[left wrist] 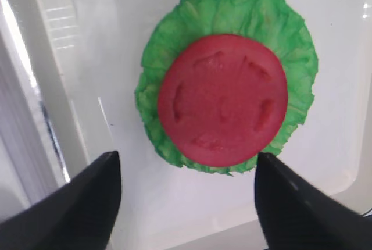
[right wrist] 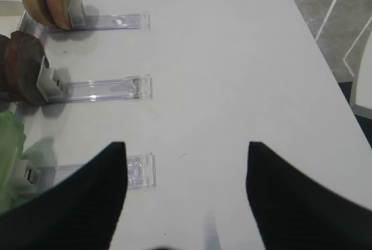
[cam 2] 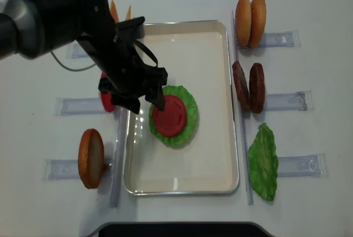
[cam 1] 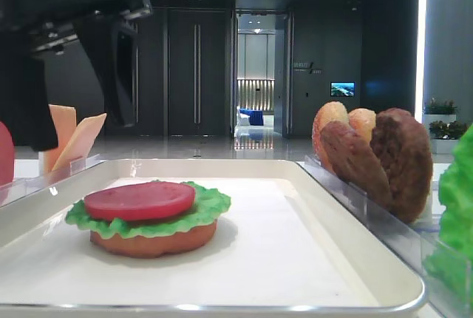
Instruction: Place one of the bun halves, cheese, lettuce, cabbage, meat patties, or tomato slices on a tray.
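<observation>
One tomato slice [cam 2: 171, 114] lies flat on top of a lettuce leaf [cam 2: 187, 103], which sits on a bun half [cam 1: 151, 240], all stacked on the tray [cam 2: 212, 44], left of centre. Left claw [cam 2: 142, 95] hovers beside the stack, fingers [left wrist: 75, 203] spread apart, nothing between them, not touching the tomato. Right claw [right wrist: 186, 197] hangs over bare surface [right wrist: 232, 58], fingers apart, holding nothing. Right of the tray, clear holders [cam 2: 276, 39] carry two bun halves [cam 2: 250, 14] standing on edge, two meat patties [cam 2: 248, 87] on edge, and another lettuce leaf [cam 2: 263, 162]. Left of the tray: one bun half [cam 2: 91, 158] upright in a holder, another tomato slice [cam 2: 106, 100] partly hidden by the arm, cheese slices [cam 1: 72, 140] leaning at the far end.
</observation>
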Robot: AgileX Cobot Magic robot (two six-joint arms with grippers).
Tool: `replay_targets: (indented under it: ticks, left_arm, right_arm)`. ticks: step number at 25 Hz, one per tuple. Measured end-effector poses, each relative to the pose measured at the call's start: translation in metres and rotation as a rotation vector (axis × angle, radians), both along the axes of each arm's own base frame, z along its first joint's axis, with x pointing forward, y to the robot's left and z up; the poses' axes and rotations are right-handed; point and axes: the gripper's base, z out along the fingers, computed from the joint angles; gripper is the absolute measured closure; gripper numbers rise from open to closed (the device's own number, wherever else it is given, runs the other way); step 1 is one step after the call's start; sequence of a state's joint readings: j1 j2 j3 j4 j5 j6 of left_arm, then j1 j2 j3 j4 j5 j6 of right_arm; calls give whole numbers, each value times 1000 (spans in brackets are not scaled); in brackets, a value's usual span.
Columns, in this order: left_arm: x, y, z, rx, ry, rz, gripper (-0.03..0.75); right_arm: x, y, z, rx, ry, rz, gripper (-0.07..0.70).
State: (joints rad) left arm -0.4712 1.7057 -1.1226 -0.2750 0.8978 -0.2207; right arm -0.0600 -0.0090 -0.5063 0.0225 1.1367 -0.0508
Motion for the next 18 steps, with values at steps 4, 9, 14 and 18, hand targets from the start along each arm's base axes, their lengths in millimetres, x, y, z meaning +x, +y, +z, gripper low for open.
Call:
replay_targets:
  ticks: [4,9,14,18]
  left_arm:
    - [6,0,37,-1,-68,-4,171]
    - [18,-2,86,7,-150,-7,171]
    - [22,-1,109,18,-190,5,171]
    - [24,6,109,55,-181,14,171]
  right_arm:
    - [0,0,0,0,0,0,205]
    - [0,0,0,0,0,0,205]
    - [0,0,0,0,0,0,205]
    - [0,0,0,0,0,0,205]
